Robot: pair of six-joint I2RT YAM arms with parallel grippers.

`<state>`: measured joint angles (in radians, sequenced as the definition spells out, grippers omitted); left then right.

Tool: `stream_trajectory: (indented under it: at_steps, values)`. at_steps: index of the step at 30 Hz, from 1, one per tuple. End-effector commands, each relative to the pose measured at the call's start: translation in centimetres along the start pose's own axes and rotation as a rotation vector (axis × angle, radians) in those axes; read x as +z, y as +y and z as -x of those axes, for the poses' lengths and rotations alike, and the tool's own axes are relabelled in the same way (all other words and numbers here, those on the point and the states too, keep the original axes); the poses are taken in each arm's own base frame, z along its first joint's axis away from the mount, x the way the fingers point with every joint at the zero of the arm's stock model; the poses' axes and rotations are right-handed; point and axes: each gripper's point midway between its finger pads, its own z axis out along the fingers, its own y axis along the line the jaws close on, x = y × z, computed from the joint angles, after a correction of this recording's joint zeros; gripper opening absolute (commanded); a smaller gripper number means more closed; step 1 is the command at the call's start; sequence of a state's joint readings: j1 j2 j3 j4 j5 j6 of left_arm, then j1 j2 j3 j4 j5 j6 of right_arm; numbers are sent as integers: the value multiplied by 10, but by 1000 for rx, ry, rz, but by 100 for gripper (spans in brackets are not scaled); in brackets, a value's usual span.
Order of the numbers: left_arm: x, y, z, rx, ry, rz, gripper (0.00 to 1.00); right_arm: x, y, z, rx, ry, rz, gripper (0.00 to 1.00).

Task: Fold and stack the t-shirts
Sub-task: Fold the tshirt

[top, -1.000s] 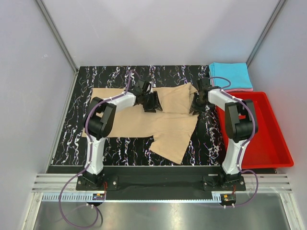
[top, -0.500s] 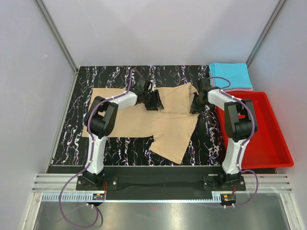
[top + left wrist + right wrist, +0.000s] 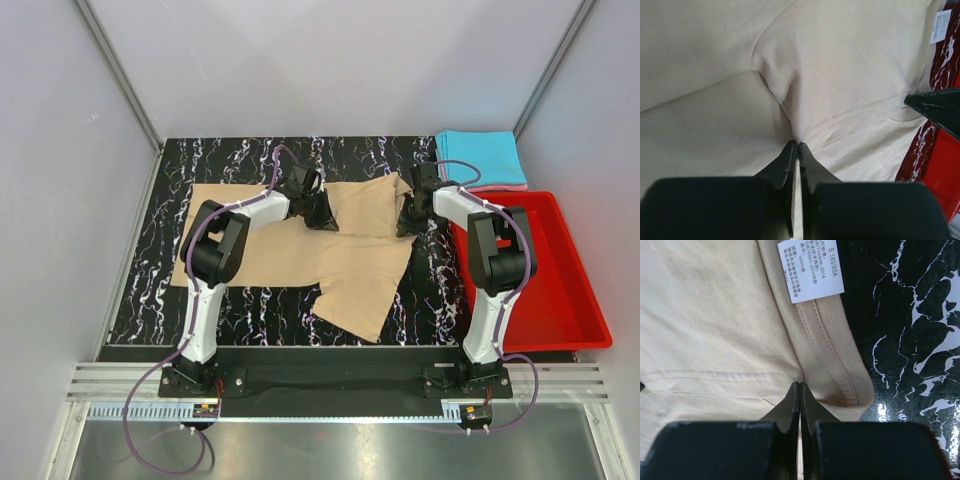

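While left tool [image 3: 798,145] and right tool [image 3: 800,385] grip tan t-shirt [image 3: 300,250], jaws closed, red bin [image 3: 565,290] alongside.

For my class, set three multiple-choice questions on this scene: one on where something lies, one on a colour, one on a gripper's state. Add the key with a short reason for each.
1. Where does the folded cyan t-shirt lie?
A near left corner
B far right, beyond the red bin
C middle of the near edge

2. What colour is the shirt under it?
A pink
B green
C white

3. The right gripper is:
A wide open
B shut on the tan t-shirt
C out of view

Key:
1 B, the top view shows it behind the bin.
2 A, the pink t-shirt shows its edge below the cyan.
3 B, its fingertips pinch cloth beside the collar.
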<state>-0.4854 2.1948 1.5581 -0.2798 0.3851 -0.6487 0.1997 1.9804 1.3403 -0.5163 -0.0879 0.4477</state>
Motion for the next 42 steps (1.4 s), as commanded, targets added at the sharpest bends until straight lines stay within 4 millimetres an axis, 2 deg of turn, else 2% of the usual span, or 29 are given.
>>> stream_trajectory:
  at_steps: [1,9,12,21,29,32,35,42]
  values:
    - [-10,-24,19,24,-53,-49,0,-15,6,15,-18,-60,17,0]
    - [-25,-44,31,-22,-74,-77,0,-34,13,28,-34,-97,32,0]
    - [-30,-47,36,-29,-77,-58,0,-37,15,29,-40,-100,34,0]
    - [-35,-43,32,-46,-41,0,0,-53,18,34,-38,-114,37,0]
    - [-50,-33,31,-37,-22,92,0,-89,27,21,89,-121,88,0]
    - [-49,-26,27,-36,-5,115,0,-94,29,9,123,-118,102,0]
    - [-47,-19,21,-42,11,135,0,-89,25,-5,137,-113,77,0]
    - [-49,-2,11,-34,28,204,0,-78,17,-26,148,-132,42,0]
